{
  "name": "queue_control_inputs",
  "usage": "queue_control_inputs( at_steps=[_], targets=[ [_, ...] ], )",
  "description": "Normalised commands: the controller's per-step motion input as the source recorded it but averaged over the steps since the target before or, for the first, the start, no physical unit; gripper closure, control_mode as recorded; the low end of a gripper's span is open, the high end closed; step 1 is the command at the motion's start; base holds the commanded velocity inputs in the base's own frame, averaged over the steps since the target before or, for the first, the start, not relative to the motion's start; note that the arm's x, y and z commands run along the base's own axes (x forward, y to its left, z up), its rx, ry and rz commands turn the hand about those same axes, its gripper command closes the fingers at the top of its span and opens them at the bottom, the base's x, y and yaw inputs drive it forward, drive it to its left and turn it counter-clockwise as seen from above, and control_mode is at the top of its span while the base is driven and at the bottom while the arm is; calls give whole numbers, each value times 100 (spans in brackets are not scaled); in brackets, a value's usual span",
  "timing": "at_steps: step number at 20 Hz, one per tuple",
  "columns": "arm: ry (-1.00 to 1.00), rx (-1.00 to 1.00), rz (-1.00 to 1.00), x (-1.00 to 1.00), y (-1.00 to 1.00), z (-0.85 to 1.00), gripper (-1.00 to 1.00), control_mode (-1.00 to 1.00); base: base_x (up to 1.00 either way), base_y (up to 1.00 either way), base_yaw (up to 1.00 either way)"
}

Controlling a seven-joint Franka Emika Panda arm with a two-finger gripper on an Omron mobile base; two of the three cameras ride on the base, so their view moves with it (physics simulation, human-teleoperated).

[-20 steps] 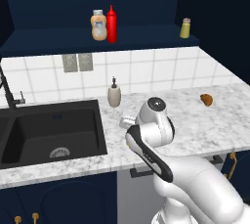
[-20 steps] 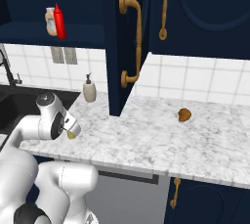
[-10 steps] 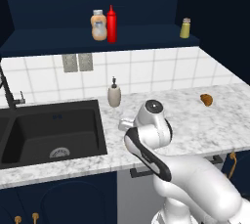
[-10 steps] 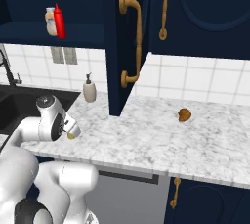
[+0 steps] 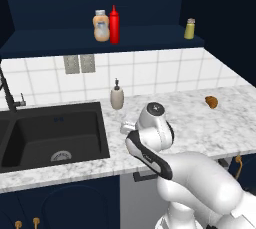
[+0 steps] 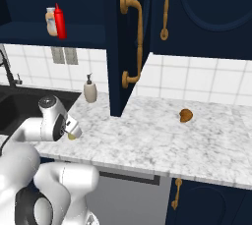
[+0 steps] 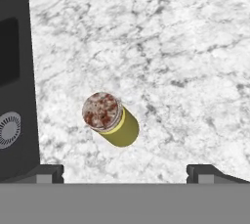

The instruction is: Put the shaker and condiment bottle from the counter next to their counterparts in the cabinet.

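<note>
1. Half of the task looks done. The condiment bottle (image 5: 114, 24) stands on the shelf of the cabinet (image 5: 60, 3), just beside the orange-beige bottle (image 5: 101, 26).
2. The shaker (image 7: 110, 119) is not yet placed. It stands on the counter (image 7: 185, 56) near the sink (image 5: 50, 134), directly below my gripper (image 7: 124, 171).
3. My gripper hangs above the shaker with jaws spread wide and nothing between them.
4. What I judge remains: descend, grasp the shaker, and carry it up beside the pale yellow shaker (image 5: 189, 28) at the right end of the shelf.
5. In the base views my arm covers most of the shaker; a yellow sliver shows in the right one. I cannot identify the small brown object (image 6: 185, 115) farther along the counter.
</note>
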Motion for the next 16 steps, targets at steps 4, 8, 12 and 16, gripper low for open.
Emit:
queue_control_inputs(
  at_steps=[4, 8, 12, 16],
  targets=[
    [0, 0, 0, 24, 0, -6, -100, -100, 0, 0, 0],
    [0, 0, 0, 17, 0, -6, -100, -100, 0, 0, 0],
    [0, 0, 0, 2, 0, -14, -100, -100, 0, 0, 0],
    [0, 0, 0, 2, 0, -20, -100, -100, 0, 0, 0]
  ],
)
